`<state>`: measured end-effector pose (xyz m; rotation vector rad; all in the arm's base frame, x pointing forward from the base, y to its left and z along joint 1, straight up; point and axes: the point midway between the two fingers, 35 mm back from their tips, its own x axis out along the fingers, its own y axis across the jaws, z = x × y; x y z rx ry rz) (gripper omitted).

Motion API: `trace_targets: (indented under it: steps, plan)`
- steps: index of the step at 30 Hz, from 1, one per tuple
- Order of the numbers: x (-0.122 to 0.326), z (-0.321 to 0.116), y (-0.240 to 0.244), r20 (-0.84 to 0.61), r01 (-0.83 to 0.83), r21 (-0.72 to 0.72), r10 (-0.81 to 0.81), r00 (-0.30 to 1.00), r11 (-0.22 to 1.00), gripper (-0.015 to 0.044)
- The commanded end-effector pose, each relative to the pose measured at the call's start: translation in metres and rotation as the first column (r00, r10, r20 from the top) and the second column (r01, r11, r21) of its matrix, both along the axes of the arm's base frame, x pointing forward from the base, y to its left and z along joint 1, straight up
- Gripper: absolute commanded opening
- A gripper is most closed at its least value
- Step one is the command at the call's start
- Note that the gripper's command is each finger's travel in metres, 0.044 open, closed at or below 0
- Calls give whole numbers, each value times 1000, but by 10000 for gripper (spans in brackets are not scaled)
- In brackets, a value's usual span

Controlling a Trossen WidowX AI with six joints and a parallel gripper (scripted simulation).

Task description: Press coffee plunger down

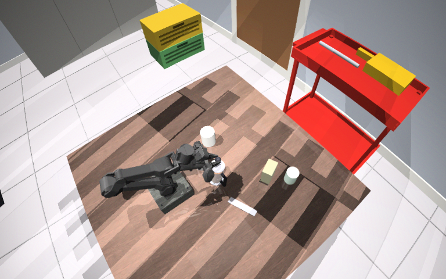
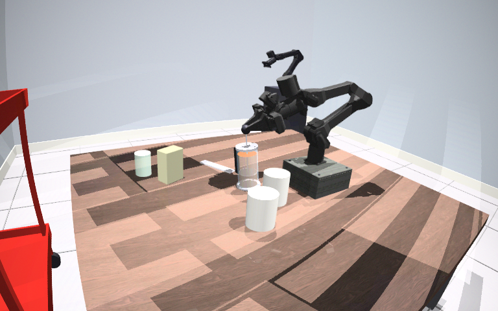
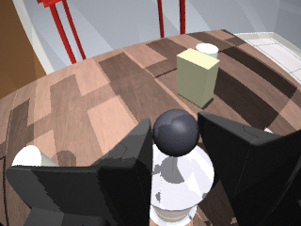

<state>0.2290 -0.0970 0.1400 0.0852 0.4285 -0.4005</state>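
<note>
Plunger knob (image 1: 217, 160) (image 2: 245, 129) (image 3: 176, 133) sits between the claw's (image 1: 214, 162) (image 2: 246, 127) (image 3: 175, 126) two fingers.

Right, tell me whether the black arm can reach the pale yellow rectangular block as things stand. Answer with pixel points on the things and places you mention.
Probably not yet: its gripper (image 1: 213, 161) (image 2: 245, 129) (image 3: 175, 122) is shut on the dark round plunger knob (image 1: 218, 160) (image 2: 245, 129) (image 3: 176, 133).

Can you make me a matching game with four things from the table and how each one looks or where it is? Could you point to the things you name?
Things:
1. black ball (image 2: 245, 129) (image 3: 176, 133)
2. coffee press (image 1: 217, 168) (image 2: 248, 172) (image 3: 181, 181)
3. yellowish block (image 1: 269, 171) (image 2: 170, 164) (image 3: 197, 77)
4. flat white strip (image 1: 242, 206) (image 2: 216, 166)

Matches:
A. standing up, beside the pale green cup (image 1: 291, 175) (image 2: 142, 164) (image 3: 207, 50)
B. held between the robot's jaws
C. lying flat on the table
D. clear, with an orange layer near its top

Right pairs: 1-B, 2-D, 3-A, 4-C
</note>
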Motion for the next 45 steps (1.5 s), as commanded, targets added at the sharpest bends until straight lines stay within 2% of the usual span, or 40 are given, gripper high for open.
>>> trace_targets:
  steps: [1,45]
  plan:
    - [-2,-28,1,-71,-3,25,5,997,1000,118]
    - [13,-25,-6,-70,-3,24,5,998,1000,118]
